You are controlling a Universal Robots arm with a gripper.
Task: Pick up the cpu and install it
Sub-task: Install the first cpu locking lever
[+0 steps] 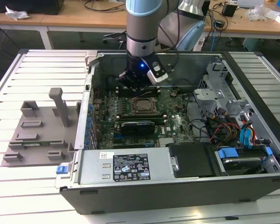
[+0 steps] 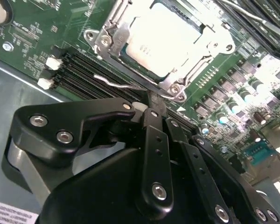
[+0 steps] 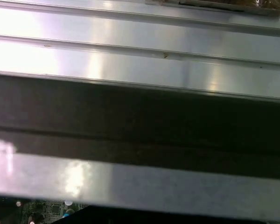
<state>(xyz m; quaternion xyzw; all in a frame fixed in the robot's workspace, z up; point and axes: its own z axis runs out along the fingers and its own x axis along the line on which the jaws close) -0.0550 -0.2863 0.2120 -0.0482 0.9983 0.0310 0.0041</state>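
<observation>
Gripper (image 2: 151,105): black, matte, bolted linkage plates filling the lower half of the second wrist view. The jaws are sitting narrow, pressed together around a thin metal wire lever (image 2: 114,83) beside the socket; nothing else is in them. In the exterior view the gripper (image 1: 136,84) is hanging low inside the case, at centre top of the frame.

Cpu (image 2: 165,39): flat, square, pale silver metal top, glaring under light. It is lying in the socket (image 2: 177,91), upper centre of the second wrist view, already seated by the look of it; exterior view shows it (image 1: 143,106) just below the gripper.

Socket: bright stamped steel frame, screws at corners.

Motherboard (image 2: 32,32): green, densely studded with capacitors and black slots.

Case (image 1: 210,196): grey sheet steel, on a ribbed aluminium counter (image 1: 18,74).

Risks, as judged: the springy lever is likely slipping from the jaws and snapping back; a skewed cpu could be bending socket pins under clamping; the gripper's bulk is crowding the slots nearby.
</observation>
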